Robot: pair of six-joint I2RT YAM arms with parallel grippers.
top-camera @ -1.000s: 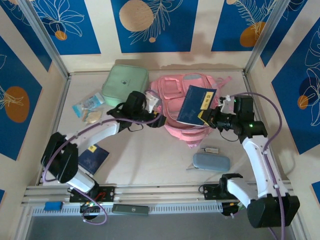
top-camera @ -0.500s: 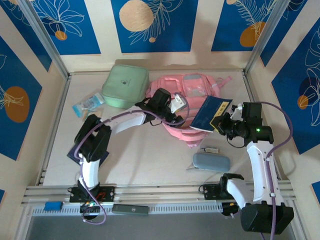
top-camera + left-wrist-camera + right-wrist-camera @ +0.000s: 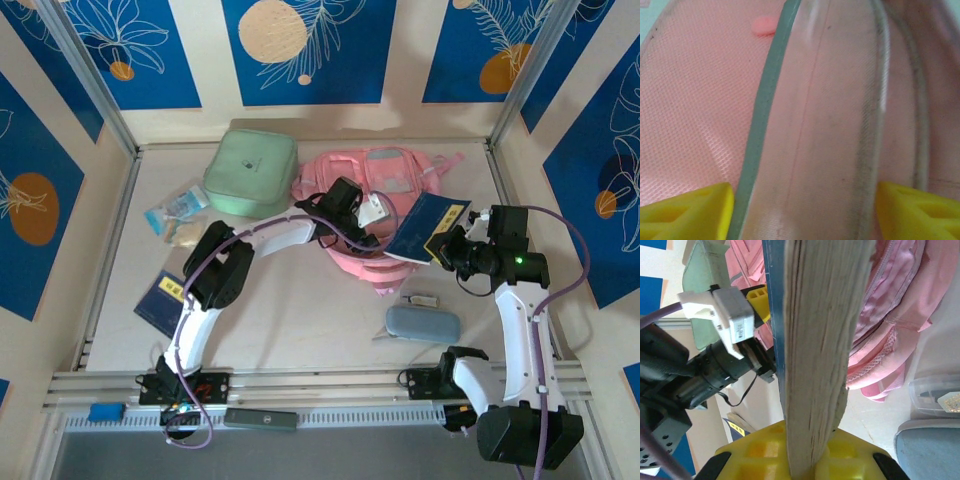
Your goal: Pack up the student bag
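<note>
Left claw (image 3: 805, 207): released. Its two yellow fingertips (image 3: 690, 210) stand wide apart with nothing pinched between them.
Under the left claw: the student bag (image 3: 385, 175). A pale see-through front panel with a dark trim band runs straight beneath the spread fingertips, and pink mesh fabric lies to the left of that band.
Left claw contact: it is very close over the panel, but whether the tips press on it cannot be told.
Right claw (image 3: 807, 452): clenched on a blue book (image 3: 428, 222), with the pale page edge clamped upright between its yellow pads.
Blue book: it has a dark cover with a yellow label. It is tilted and reaches from the right claw toward the left claw, its far edge over the bag's right side.
Student bag position: it lies on the table (image 3: 300, 310), directly below the left claw and just to the left of the right claw, beyond both arms.
Mint green case (image 3: 250, 172): it is to the left of the left claw, just beside the bag's left edge.
Grey-blue pouch (image 3: 422, 323): it lies on the table nearer the bases than the right claw, apart from the bag.
Small clear case (image 3: 422, 300): it sits between the pouch and the right claw.
Blue booklet (image 3: 163, 293): it is well to the left of the left claw, beside that arm's elbow.
Snack packets (image 3: 177, 207): they are well to the left of the left claw, near the mint case's near corner.
</note>
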